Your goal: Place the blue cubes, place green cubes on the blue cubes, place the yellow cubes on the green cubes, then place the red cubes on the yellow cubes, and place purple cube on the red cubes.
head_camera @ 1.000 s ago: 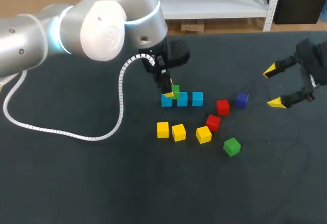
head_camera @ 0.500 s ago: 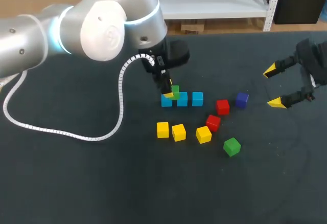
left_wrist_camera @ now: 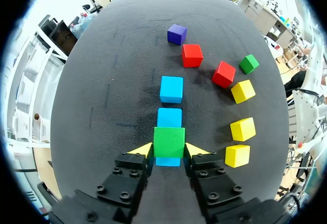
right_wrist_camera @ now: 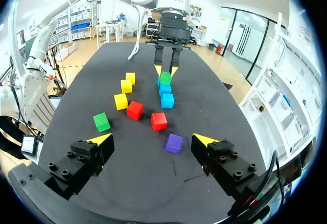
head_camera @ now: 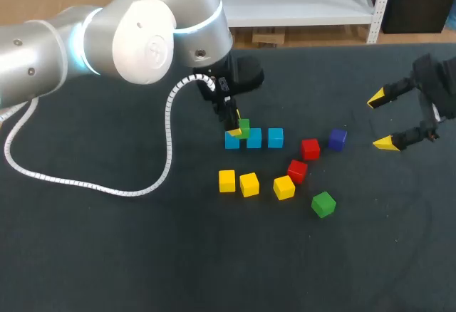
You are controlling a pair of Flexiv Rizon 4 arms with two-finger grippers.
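Note:
Three blue cubes [head_camera: 254, 138] lie in a row mid-table. A green cube [left_wrist_camera: 169, 141] sits across the two leftmost blue cubes [head_camera: 232, 140], and my left gripper [left_wrist_camera: 169, 150] is shut on it, one yellow tip against each side. From above, that gripper [head_camera: 237, 127] comes down from behind the row. A second green cube [head_camera: 323, 203], three yellow cubes [head_camera: 249, 184], two red cubes [head_camera: 310, 148] and a purple cube [head_camera: 338, 138] lie loose in front and to the right. My right gripper [head_camera: 381, 120] hangs open at the far right, holding nothing, with the purple cube [right_wrist_camera: 173, 142] just ahead of it.
The left arm's white coiled cable [head_camera: 85, 184] loops across the left part of the dark table [head_camera: 142, 255]. The cubes cluster in the middle. Bare mat lies along the front and between the cubes and my right gripper.

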